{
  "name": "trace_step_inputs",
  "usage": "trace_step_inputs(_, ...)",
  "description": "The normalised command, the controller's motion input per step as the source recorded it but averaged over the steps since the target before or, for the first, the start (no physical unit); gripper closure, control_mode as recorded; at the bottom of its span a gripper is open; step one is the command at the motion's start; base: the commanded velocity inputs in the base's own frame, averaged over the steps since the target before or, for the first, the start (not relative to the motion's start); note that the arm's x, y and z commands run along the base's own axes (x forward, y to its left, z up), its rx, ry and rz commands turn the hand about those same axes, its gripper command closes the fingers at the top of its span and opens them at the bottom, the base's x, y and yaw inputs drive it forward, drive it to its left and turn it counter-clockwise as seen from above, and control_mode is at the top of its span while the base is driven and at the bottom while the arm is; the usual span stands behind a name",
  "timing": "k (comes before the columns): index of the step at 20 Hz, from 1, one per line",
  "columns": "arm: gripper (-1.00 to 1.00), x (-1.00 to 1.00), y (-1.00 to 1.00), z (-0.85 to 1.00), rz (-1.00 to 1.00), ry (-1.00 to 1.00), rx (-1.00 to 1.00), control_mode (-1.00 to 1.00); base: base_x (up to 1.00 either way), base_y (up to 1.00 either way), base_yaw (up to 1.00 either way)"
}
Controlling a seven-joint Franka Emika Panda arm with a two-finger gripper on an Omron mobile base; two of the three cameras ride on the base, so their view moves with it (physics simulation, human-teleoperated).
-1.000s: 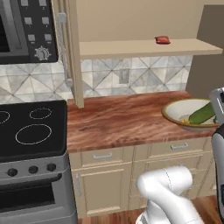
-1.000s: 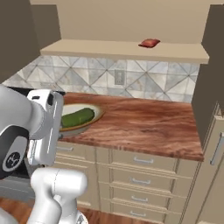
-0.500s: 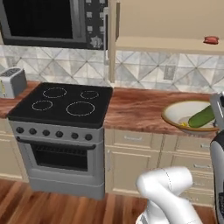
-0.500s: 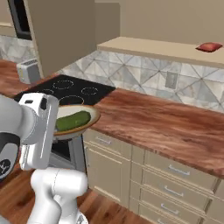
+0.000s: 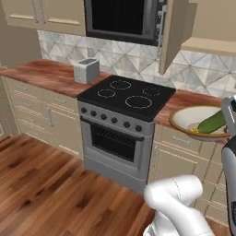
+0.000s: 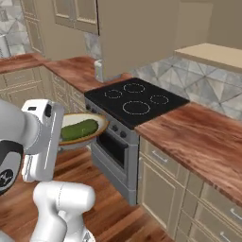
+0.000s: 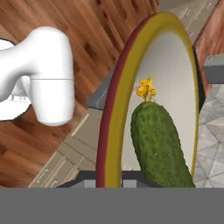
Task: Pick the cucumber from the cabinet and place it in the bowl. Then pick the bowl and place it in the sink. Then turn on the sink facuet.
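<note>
the gripper [image 7: 109, 179] is closed on the rim of the bowl [image 5: 193, 120], and the arm is holding the bowl in the air with the cucumber [image 5: 212, 122] lying inside it. in the left base view the bowl is hanging at the right edge of the picture, in front of the wooden table [image 5: 46, 76] and just to the right of the stove [image 5: 125, 99]. in the right base view the bowl [image 6: 90, 134] is sitting level beside the white wrist, in front of the stove's [image 6: 137, 100] front left corner and above the wooden floor [image 6: 118, 212]. the cucumber [image 6: 78, 130] is resting across the middle of the bowl, with its long side roughly level.

in the hand view the bowl [image 7: 113, 109] is appearing edge-on, with its olive-yellow rim running up from the bottom of the picture. the cucumber [image 7: 159, 144] is lying against the cream inner face, with a small yellow tip at its upper end.

a toaster [image 5: 86, 70] is standing on the table to the left of the stove. a microwave [image 5: 122, 18] is hanging above the stove. the open door of the cabinet [image 5: 173, 34] is standing just right of the microwave, and its shelf [image 5: 209, 45] is extending to the right edge of the picture.
</note>
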Motion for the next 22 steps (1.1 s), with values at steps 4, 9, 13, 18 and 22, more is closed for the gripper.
trace_step_inputs(4, 1.00, 0.00, 0.00, 0.00, 0.00, 0.00, 0.00, 1.00, -0.60, 0.04, 0.54)
trace_step_inputs(9, 1.00, 0.00, 0.00, 0.00, 0.00, 0.00, 0.00, 1.00, -0.35, 0.23, 0.45)
trace_step_inputs(13, 1.00, 0.00, 0.00, 0.00, 0.00, 0.00, 0.00, 1.00, -0.09, 0.63, 0.34)
trace_step_inputs(18, 1.00, 0.00, 0.00, 0.00, 0.00, 0.00, 0.00, 1.00, 0.32, 0.99, 0.29)
trace_step_inputs(22, 1.00, 0.00, 0.00, 0.00, 0.00, 0.00, 0.00, 1.00, 0.76, 1.00, 0.29)
